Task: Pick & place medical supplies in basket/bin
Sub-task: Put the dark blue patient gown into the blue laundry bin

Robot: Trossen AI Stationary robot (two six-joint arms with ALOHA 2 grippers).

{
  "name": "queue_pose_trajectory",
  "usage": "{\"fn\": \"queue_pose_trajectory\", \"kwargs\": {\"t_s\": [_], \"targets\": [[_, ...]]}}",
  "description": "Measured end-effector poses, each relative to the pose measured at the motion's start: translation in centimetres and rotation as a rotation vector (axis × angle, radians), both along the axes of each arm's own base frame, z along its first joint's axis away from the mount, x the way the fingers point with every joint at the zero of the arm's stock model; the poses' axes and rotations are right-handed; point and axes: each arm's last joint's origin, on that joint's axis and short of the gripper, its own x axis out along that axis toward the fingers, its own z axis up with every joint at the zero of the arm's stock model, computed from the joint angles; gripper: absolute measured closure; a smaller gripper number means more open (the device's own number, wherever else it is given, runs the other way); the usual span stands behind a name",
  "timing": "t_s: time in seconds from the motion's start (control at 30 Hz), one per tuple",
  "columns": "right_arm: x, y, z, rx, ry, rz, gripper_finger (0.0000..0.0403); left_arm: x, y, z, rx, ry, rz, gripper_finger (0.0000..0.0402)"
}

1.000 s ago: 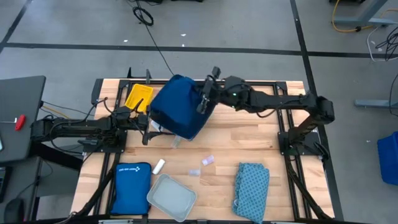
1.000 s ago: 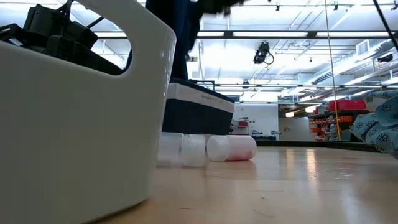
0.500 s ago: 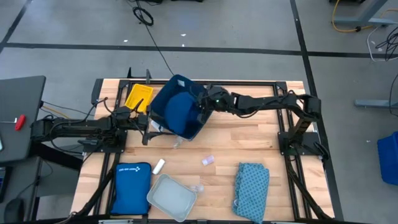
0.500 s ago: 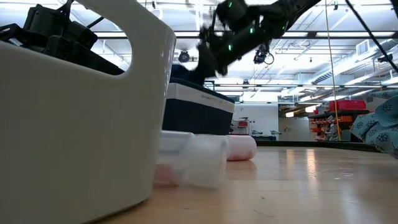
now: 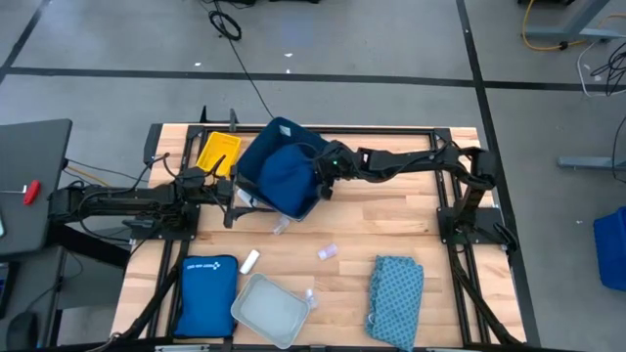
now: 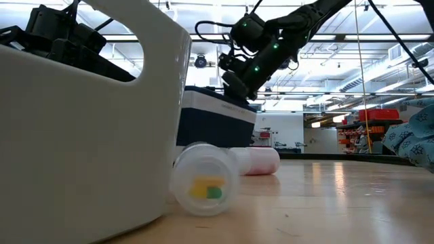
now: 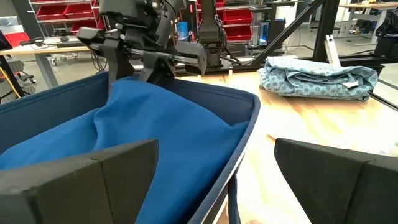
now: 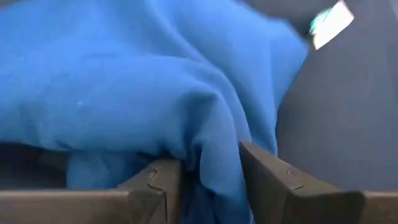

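right fingers [image 8: 205, 180] part open around blue cloth bundle [image 5: 290, 174] | inside navy bin [image 5: 256, 154] | left fingers [image 7: 214, 180] wide

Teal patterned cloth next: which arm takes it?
Right, probably. The teal patterned cloth lies on the right arm's side of the table. The right gripper must first draw back from the dark blue cloth bundle in the navy bin. The left gripper, open, sits across that bin.

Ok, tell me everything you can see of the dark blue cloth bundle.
The dark blue cloth bundle is soft, matte fabric, crumpled in loose folds. It lies inside the navy bin at the table's far side, filling most of it. The right gripper sits at its edge, a fold of the cloth between its fingers.
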Motion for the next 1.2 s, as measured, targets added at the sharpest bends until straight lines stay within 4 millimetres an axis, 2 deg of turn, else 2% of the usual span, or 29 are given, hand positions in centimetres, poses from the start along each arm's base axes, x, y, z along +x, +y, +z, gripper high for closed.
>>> {"fn": "queue_pose_trajectory", "kwargs": {"t_s": [0.27, 0.4, 0.53, 0.73, 0.97, 1.2], "targets": [[-1.7, -0.9, -0.6, 0.000, 0.175, -0.070, 0.0274, 0.0, 0.0, 0.1, 0.002, -0.005, 0.000, 0.0078], [-2.5, -1.3, -0.3, -0.041, 0.237, -0.119, 0.0284, 0.0, 0.0, 0.1, 0.002, -0.005, 0.005, 0.0078], [-3.2, -1.8, 0.6, -0.092, 0.332, -0.175, 0.0286, 0.0, 0.0, 0.0, 0.001, -0.001, 0.009, 0.0078], [-3.5, -2.7, 3.0, -0.157, 0.423, -0.221, 0.0286, 0.0, 0.0, 0.0, 0.002, -0.004, 0.009, 0.0078], [-3.3, -3.5, 5.1, -0.260, 0.439, -0.253, 0.0286, 0.0, 0.0, 0.1, 0.002, -0.005, 0.009, 0.0078], [-2.4, -2.2, 6.2, -0.279, 0.394, -0.223, 0.0286, 0.0, 0.3, 0.1, 0.008, -0.003, 0.092, 0.0078]]}}
